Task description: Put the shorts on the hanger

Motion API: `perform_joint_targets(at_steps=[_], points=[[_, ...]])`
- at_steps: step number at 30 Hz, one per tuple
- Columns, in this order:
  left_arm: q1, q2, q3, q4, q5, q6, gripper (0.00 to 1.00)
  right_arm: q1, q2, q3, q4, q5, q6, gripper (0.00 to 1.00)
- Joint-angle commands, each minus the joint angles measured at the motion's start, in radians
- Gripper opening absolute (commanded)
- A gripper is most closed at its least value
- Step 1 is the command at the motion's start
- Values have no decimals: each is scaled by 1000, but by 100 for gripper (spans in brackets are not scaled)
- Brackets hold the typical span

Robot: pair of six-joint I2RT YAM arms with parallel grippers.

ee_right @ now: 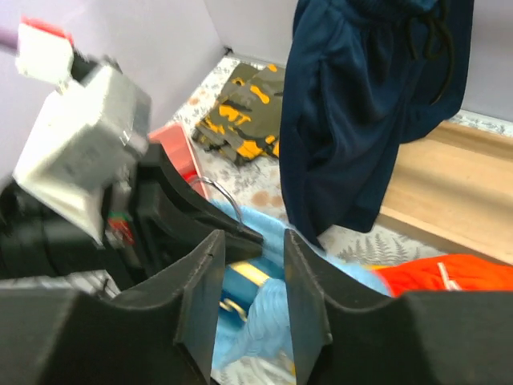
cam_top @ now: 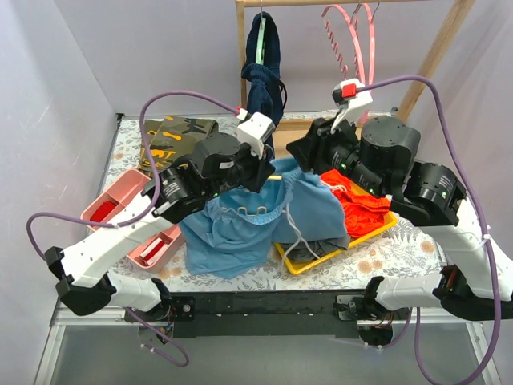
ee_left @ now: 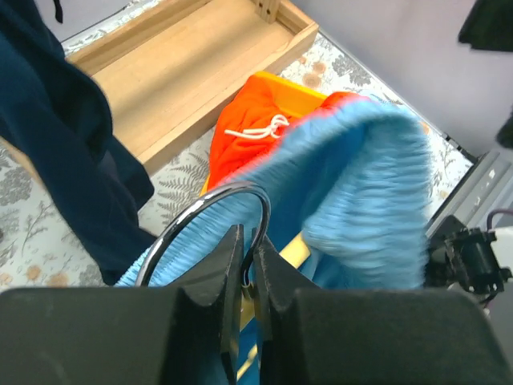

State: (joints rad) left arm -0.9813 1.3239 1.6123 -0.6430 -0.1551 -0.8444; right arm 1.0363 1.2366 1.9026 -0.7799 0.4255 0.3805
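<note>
Left jaws grip the hook of the hanger (ee_left: pixel 210 200), the shorts (cam_top: pixel 236 228) bunched round it mid-table; right jaws, apart, hover just beside the fabric near the left jaws.

The navy garment (cam_top: pixel 263 80) hangs from the rack (cam_top: pixel 240 48) down to the far middle of the table (cam_top: pixel 409 245) and closes that way. The left gripper (cam_top: pixel 255 172) and right gripper (cam_top: pixel 304 156) leave only a narrow gap between them. 2 pink bins (cam_top: pixel 120 200) fill the left side. The near right corner is bare.
</note>
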Motion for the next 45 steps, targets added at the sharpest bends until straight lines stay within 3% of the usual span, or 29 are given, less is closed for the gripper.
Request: perform_joint_targets(at_steps=[1, 3, 8, 11, 13, 17, 23, 28, 32, 41, 44, 45], points=[[-2, -164, -17, 83, -26, 33, 0, 1, -107, -71, 85, -118, -231, 49], [-2, -207, -41, 85, -46, 47, 0, 1, -190, -154, 102, -188, -320, 57], [-2, -345, -87, 164, 98, 99, 0, 1, -299, -234, 88, -166, -422, 59], [-2, -365, -98, 186, 28, 125, 0, 1, -342, -243, 115, -267, -433, 59], [-2, -301, -45, 108, -1, 107, 0, 1, -348, -263, 122, -292, -417, 59], [-2, -321, -61, 175, -36, 68, 0, 1, -324, -336, 71, -241, -407, 54], [-2, -305, 14, 120, -141, 85, 0, 1, -429, -577, 149, -202, -391, 67], [-2, -328, 27, 88, -167, 94, 0, 1, -564, -750, 218, 20, -315, 70], [-2, -339, 28, 83, -175, 88, 0, 1, -614, -835, 274, 62, -285, 70], [-3, -345, -2, 127, -207, 88, 0, -1, -540, -956, 448, 48, -244, 62], [-2, -351, -8, 140, -247, 88, 0, -1, -563, -976, 435, 148, -216, 36], [-2, -357, -9, 143, -260, 90, 0, -1, -572, -996, 433, 166, -201, 17]])
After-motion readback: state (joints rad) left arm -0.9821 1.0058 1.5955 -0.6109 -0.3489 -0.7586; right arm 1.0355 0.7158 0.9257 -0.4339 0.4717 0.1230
